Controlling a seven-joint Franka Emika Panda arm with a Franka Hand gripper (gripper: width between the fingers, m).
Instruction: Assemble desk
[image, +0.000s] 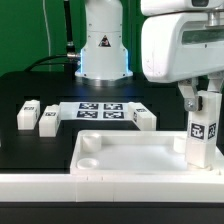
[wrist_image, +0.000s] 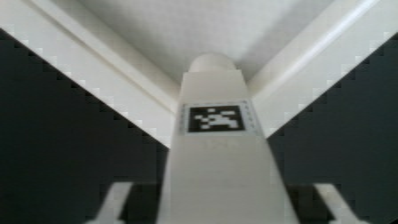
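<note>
Exterior view: at the exterior view's right, the gripper (image: 200, 100) comes down over the top of an upright leg (image: 203, 135) at the right end of the desk top (image: 140, 158). The desk top lies near us, just behind the white border wall (image: 60, 186). The leg hides the socket under it, so we cannot tell whether it is seated. Three more legs lie farther back on the dark table. Two are at the left (image: 27, 114) (image: 48, 121) and one (image: 146, 118) is just right of the marker board (image: 100, 110).

Wrist view: we look down the tagged leg toward a corner of the desk top, where two raised edges (wrist_image: 89, 65) meet behind it. The fingers (wrist_image: 118, 203) flank the leg, one on each side. A thin dark line seems to separate them from it, but the picture is soft. They do pinch the leg.

Our reading is that this step is fitting this leg into its corner socket. To do it well, we would get a square, centred hold. We would keep the leg plumb over the corner and press and turn gently. A tilted leg is likely to jam or nudge the desk top.
</note>
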